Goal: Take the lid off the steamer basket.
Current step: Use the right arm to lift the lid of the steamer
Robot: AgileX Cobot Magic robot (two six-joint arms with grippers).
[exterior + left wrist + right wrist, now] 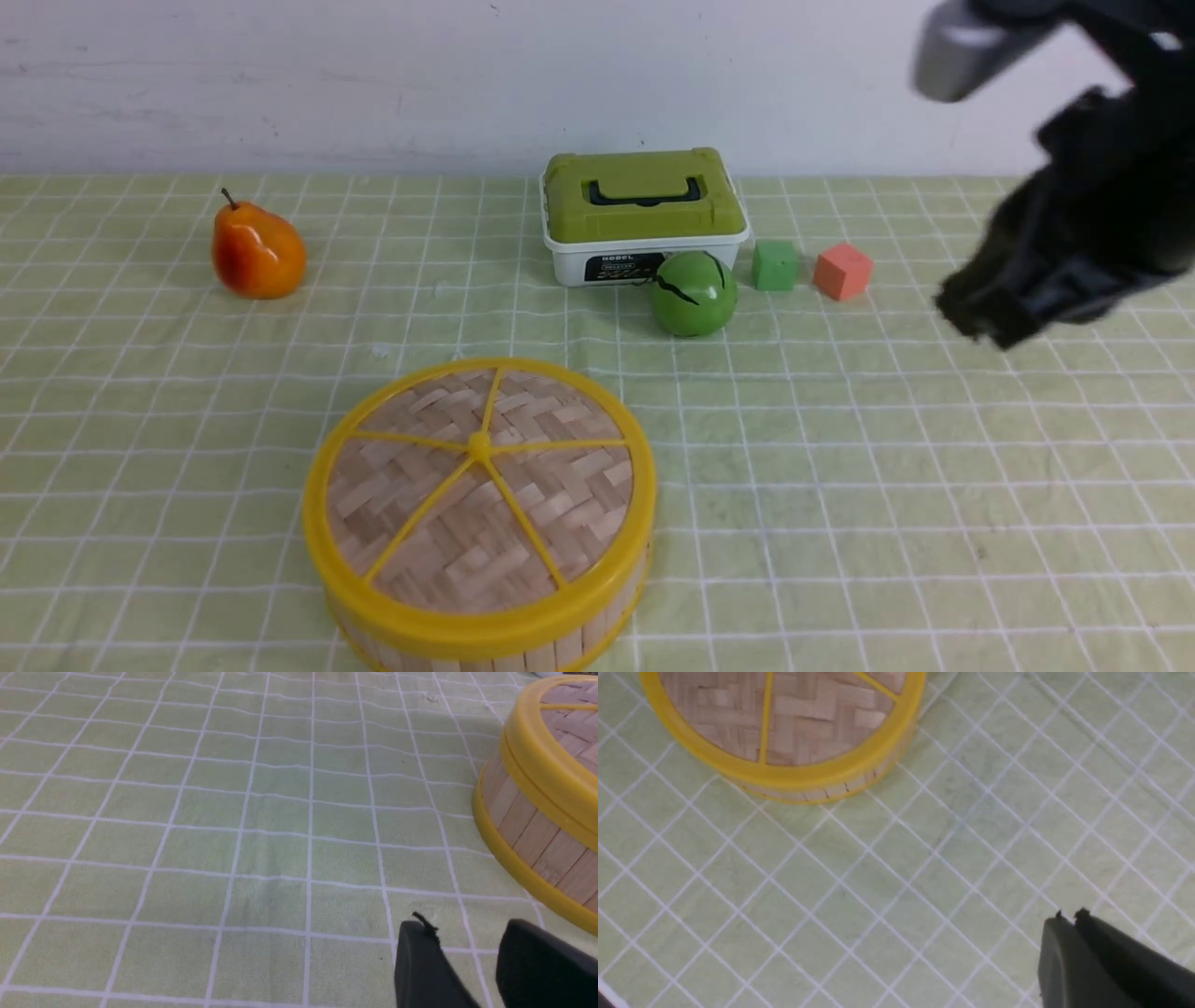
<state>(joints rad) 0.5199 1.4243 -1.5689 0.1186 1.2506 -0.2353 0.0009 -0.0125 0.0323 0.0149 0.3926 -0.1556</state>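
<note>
The lid [478, 485], woven bamboo with a yellow rim and spokes, sits closed on the steamer basket [523, 649] at the near middle of the table. Lid [551, 772] and basket wall [537, 830] show at the edge of the left wrist view; the lid [784, 714] also shows in the right wrist view. My right gripper [976, 322] hangs high at the right, well away from the basket; in its wrist view the right gripper [1069, 915] is shut and empty. My left gripper [467, 928] is open and empty, low over the cloth beside the basket; it is out of the front view.
A white box with an olive-green handled top [644, 215] stands at the back middle. A green ball [694, 292], a green cube [776, 265] and an orange cube [843, 271] lie beside it. A pear [257, 250] sits at the back left. A green checked cloth [840, 467] covers the table.
</note>
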